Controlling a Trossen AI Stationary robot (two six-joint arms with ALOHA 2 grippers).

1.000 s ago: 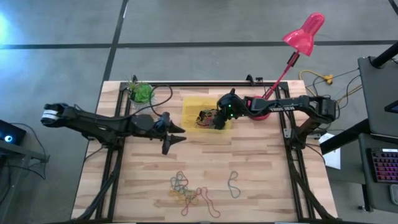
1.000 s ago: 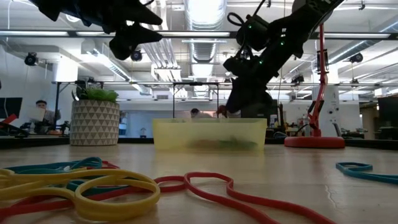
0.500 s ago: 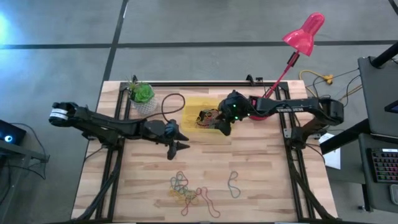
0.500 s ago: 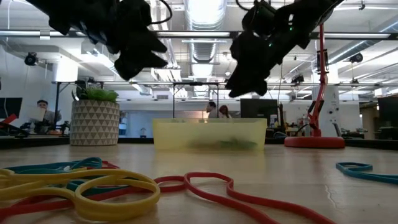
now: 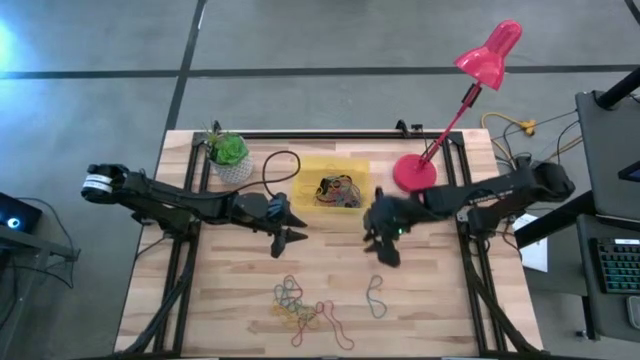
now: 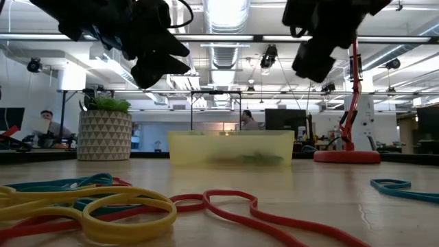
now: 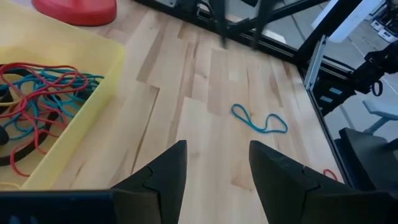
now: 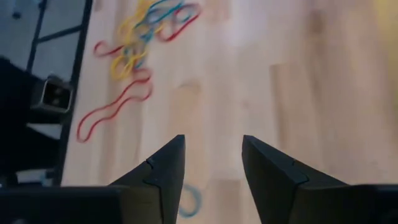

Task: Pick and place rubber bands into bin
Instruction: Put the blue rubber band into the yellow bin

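The wooden table (image 5: 430, 300) carries the yellow bin (image 5: 333, 185), holding a tangle of bands, beyond and to the left of the right gripper (image 5: 384, 250). That gripper hangs empty, fingers apart, above a lone blue-green rubber band (image 5: 376, 295). It should drop straight down over one strand before closing. The left gripper (image 5: 292, 236), also parted and empty, waits beyond the multicoloured rubber bands (image 5: 305, 308).
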